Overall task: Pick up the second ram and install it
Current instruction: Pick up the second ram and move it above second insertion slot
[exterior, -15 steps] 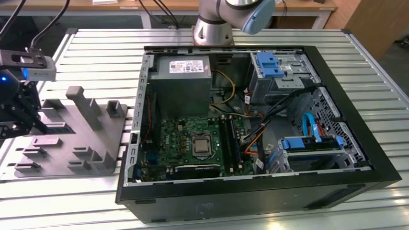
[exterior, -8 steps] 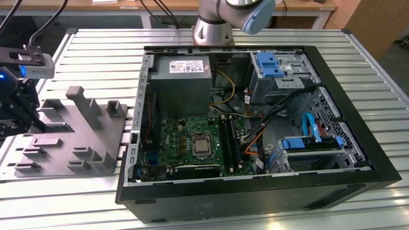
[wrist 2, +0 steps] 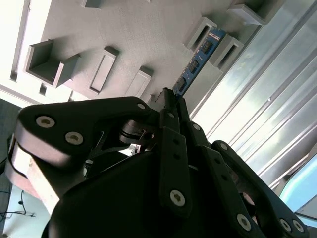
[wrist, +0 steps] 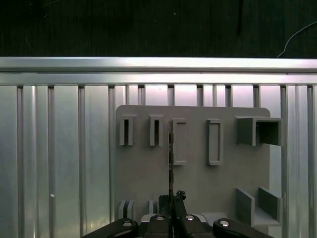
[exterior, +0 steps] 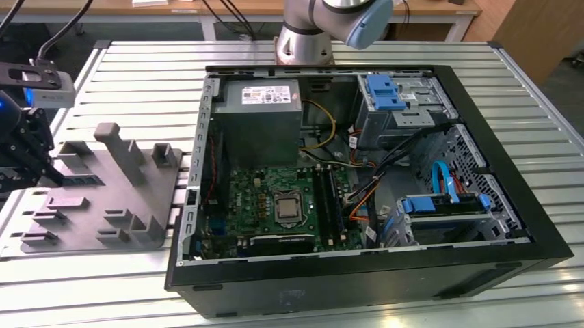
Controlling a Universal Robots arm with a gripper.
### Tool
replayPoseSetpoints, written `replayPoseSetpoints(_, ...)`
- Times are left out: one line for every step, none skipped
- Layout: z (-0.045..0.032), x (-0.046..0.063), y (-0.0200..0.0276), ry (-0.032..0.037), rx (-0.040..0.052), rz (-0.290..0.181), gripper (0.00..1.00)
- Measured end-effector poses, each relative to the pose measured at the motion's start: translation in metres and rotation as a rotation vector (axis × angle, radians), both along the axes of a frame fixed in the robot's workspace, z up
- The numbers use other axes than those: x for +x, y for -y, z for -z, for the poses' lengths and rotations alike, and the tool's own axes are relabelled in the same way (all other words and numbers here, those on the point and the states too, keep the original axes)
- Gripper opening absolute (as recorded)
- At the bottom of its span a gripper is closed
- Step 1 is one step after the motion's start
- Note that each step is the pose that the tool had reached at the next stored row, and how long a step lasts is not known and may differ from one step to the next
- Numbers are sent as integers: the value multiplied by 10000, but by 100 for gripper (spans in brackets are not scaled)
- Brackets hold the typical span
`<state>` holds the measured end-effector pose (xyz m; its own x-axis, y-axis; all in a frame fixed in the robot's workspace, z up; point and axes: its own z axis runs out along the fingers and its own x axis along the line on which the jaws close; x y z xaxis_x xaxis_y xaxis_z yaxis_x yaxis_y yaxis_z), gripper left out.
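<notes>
Tray: one ram, perhaps in tool

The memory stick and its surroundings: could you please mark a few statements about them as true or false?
1. The memory stick stands on edge in the grey tray. True.
2. The gripper is inside the computer case. False: it is over the grey tray, at one end of the memory stick, to the exterior view's left of the case.
3. The computer case lies with its side open and the motherboard showing. True.
4. The memory stick's board is red. False: it is blue.
5. The tray rests on a wooden table. False: the table is ribbed metal.
</notes>
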<state>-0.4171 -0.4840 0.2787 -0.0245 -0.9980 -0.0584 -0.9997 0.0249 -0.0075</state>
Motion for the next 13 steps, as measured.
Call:
replayPoseSetpoints(-10, 0, 0, 0, 6, 0, 14)
replayPoseSetpoints(-18, 0, 0, 1, 14, 0, 14)
replayPoseSetpoints(-27, 0, 0, 0, 21, 0, 14)
replayPoseSetpoints(-33, 0, 0, 1, 27, 0, 14)
replayPoseSetpoints(-40, 0, 0, 0, 33, 0, 14)
replayPoseSetpoints(-48, 0, 0, 0, 39, 0, 14)
replayPoseSetpoints(-55, 0, 0, -1, 44, 0, 14)
replayPoseSetpoints(-61, 0, 0, 0, 50, 0, 14)
replayPoseSetpoints(-69, 0, 0, 0, 58, 0, 14)
replayPoseSetpoints(-77, 0, 0, -1, 66, 0, 14)
replayPoseSetpoints(-85, 0, 0, 0, 75, 0, 14)
replayPoseSetpoints(-94, 0, 0, 1, 84, 0, 14)
replayPoseSetpoints(-103, 0, 0, 0, 90, 0, 14)
